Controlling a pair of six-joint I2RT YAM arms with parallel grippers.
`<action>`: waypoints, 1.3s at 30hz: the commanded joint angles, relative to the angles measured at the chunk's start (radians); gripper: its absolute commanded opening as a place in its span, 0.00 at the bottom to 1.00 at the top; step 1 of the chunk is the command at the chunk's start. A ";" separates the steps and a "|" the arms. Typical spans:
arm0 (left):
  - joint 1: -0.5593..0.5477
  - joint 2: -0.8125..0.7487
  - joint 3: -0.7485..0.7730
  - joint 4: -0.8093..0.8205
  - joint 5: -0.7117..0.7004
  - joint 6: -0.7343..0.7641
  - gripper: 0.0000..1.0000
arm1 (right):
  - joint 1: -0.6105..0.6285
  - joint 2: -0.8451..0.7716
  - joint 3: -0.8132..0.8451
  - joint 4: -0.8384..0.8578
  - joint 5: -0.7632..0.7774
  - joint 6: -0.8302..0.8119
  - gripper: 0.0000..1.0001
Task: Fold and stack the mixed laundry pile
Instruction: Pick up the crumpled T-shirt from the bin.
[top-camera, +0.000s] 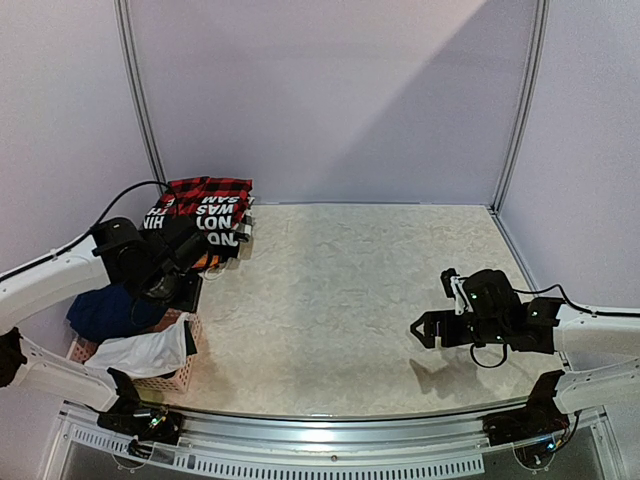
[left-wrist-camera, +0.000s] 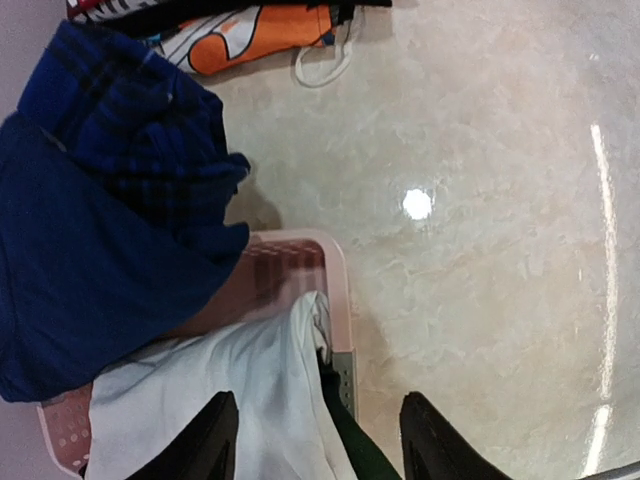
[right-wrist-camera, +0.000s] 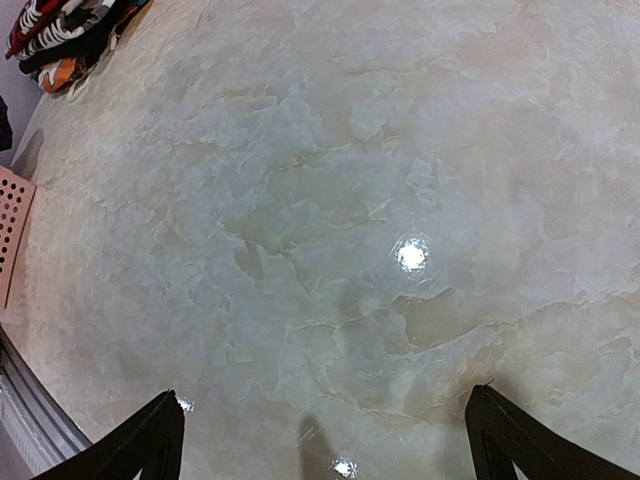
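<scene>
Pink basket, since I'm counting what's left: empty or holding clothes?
Not empty: a white garment and a navy garment lie in the pink basket, spilling over its rim.

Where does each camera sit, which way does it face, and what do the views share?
Top external: above and behind the arms, looking down on the table; both arms show, left pincer and right pincer.
Left wrist: on the left arm, facing down at the pink basket, white garment and blue pieces; its fingers show.
Right wrist: on the right arm, facing down at the table; its fingers show wide apart.
Shared: all three show the folded stack.
</scene>
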 joint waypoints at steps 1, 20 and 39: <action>-0.065 -0.043 -0.065 -0.102 0.003 -0.157 0.53 | 0.001 -0.010 -0.010 0.013 -0.009 0.006 0.99; -0.116 -0.174 -0.273 -0.009 0.059 -0.305 0.39 | 0.012 -0.004 -0.005 0.012 -0.022 0.010 0.99; -0.116 -0.251 -0.288 0.001 0.001 -0.318 0.00 | 0.015 -0.009 -0.007 0.013 -0.024 0.011 0.99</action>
